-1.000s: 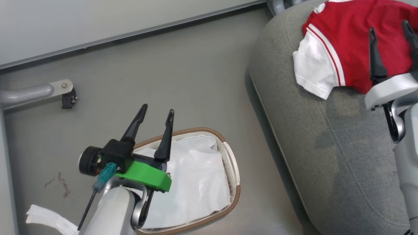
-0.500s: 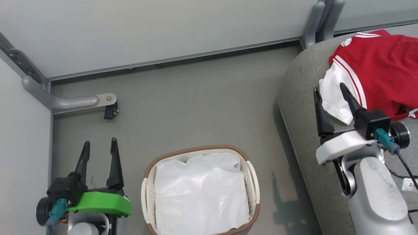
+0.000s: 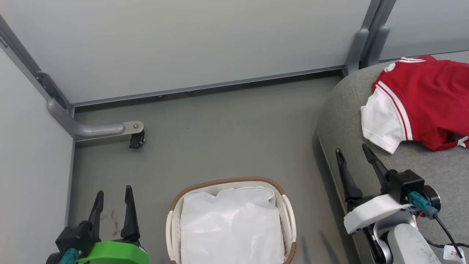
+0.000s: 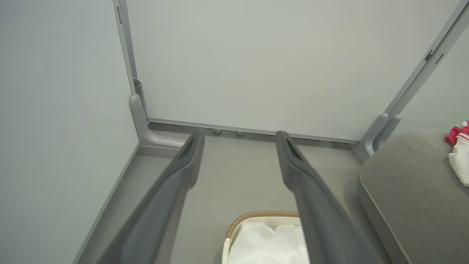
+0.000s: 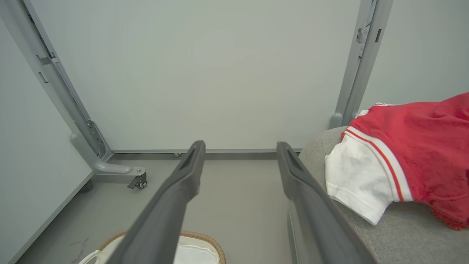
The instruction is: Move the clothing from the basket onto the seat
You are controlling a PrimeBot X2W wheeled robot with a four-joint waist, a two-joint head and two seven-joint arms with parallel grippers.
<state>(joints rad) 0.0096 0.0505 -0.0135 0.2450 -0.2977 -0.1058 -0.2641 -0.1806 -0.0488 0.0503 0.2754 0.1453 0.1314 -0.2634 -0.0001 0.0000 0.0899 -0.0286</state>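
head: left tool (image 3: 114, 190) released, beside small oval white plastic basket (image 3: 227, 180) with brown woven rim, white cloth liner (image 3: 231, 223) inside | right tool (image 3: 351, 148) released, at edge of big grey fabric seat (image 3: 340, 110) | left wrist: fingers (image 4: 176, 183) parted over grey floor (image 4: 238, 172) | right wrist: red white-sleeved clothing (image 5: 414, 146) lies on seat

Pale grey partition walls (image 3: 205, 44) on metal posts (image 3: 373, 36), a castered foot (image 3: 106, 129), matte grey floor (image 3: 227, 139).
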